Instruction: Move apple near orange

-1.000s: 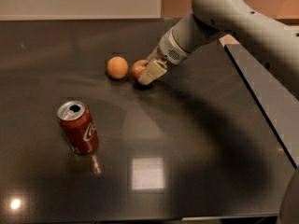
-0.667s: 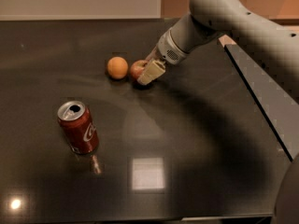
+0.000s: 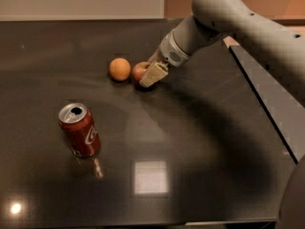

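Observation:
The small orange (image 3: 119, 69) lies on the dark table (image 3: 200, 142) left of centre at the back. The red apple (image 3: 138, 71) sits just to its right, a narrow gap between them, and is partly hidden. My gripper (image 3: 144, 78) reaches down from the upper right and is opening at the apple. Its near beige finger (image 3: 154, 74) covers the apple's right side, and the far finger is hidden behind the fruit. The apple rests on or just above the table.
A red soda can (image 3: 79, 130) stands upright at the front left, top opened. The table's right edge (image 3: 259, 99) runs diagonally beside my grey arm (image 3: 228, 18). A bright light reflection (image 3: 150, 177) lies on the table front.
The gripper has opened at the apple. The orange and the can have not moved.

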Robot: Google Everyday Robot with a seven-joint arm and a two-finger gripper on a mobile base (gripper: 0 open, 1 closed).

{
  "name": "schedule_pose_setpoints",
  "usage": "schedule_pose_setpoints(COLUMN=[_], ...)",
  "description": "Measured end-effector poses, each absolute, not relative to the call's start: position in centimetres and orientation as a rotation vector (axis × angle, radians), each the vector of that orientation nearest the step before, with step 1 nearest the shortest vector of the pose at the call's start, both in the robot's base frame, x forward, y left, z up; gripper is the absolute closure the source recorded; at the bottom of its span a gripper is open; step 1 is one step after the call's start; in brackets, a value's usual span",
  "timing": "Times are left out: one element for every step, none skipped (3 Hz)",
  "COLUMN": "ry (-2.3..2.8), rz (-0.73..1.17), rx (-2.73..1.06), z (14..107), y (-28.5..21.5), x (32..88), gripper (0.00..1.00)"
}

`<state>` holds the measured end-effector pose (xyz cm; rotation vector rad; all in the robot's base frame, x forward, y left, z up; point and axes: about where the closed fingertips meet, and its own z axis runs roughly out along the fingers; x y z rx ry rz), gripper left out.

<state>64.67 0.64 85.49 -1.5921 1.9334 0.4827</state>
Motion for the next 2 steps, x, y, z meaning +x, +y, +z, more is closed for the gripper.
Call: schedule_pose_setpoints(ry=[1.933,1.933], rz=[0.486,0.486], rx=[-1.596,-1.596], z=[85.35,85.34], y=[0.83,0.83], x=[64.63,64.63], gripper=[0.00,0.00])
